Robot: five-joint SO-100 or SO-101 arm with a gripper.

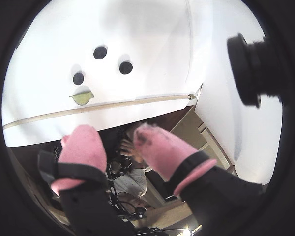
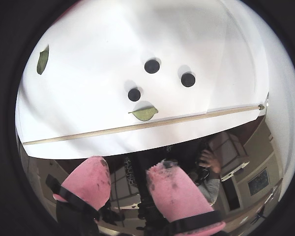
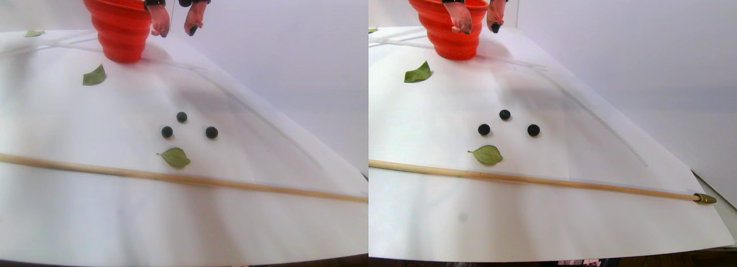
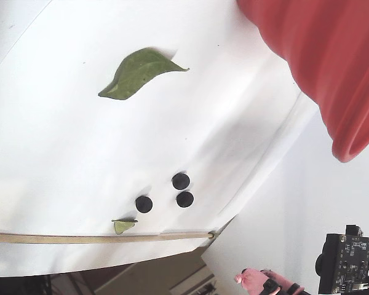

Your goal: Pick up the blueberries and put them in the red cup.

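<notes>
Three blueberries (image 3: pixel 182 117) (image 3: pixel 167 132) (image 3: pixel 212 132) lie loose on the white paper, close together. In both wrist views they sit far ahead of the fingers, such as one blueberry (image 1: pixel 100 52) and another (image 2: pixel 152 66). The red cup (image 3: pixel 121 25) stands upright at the back of the paper and fills the top right of the fixed view (image 4: pixel 320 55). My gripper (image 3: pixel 177 31) hangs in the air just right of the cup's rim. It is open, its pink fingertips (image 1: pixel 83 140) apart with nothing between them (image 2: pixel 130 164).
A green leaf (image 3: pixel 175 157) lies just in front of the berries, a bigger leaf (image 3: pixel 94 77) near the cup, and a third leaf (image 3: pixel 33 33) at the far left. A thin wooden stick (image 3: pixel 173 178) crosses the paper near its front edge.
</notes>
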